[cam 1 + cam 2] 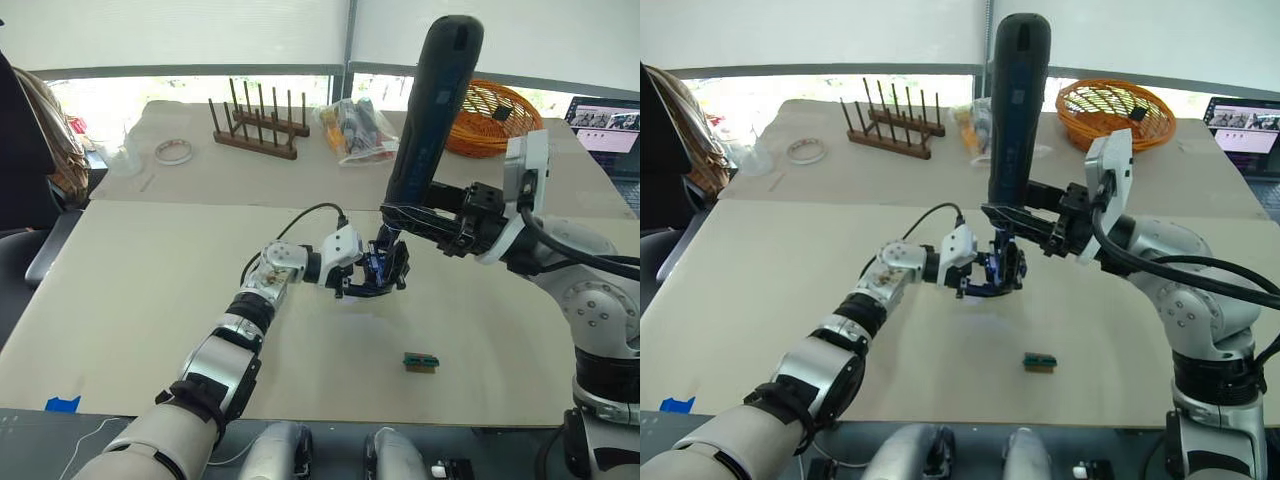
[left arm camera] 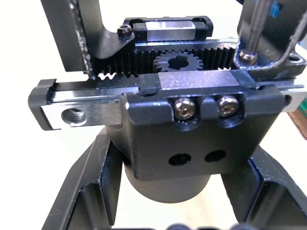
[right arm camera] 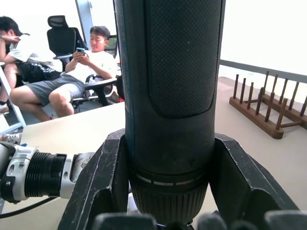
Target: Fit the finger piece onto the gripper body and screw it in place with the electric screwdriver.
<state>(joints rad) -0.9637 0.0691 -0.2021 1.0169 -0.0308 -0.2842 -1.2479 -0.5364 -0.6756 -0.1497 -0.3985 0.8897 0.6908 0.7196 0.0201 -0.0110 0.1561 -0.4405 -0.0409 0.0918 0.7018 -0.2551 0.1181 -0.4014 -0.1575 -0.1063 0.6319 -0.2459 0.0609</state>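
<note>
The gripper body is clamped in my left gripper, above the worktop. My right gripper grips the electric screwdriver, bit apparently on a screw. I judge screwing is underway; next I must keep the bit seated.

- A beige table spreads beneath my jaws; a second table butts against its far edge
- Beyond my jaws, windows with pale blinds let in bright daylight
- Out past my right jaws, two seated people and a black office chair
- A dark chair stands well out beyond my left jaws
</note>
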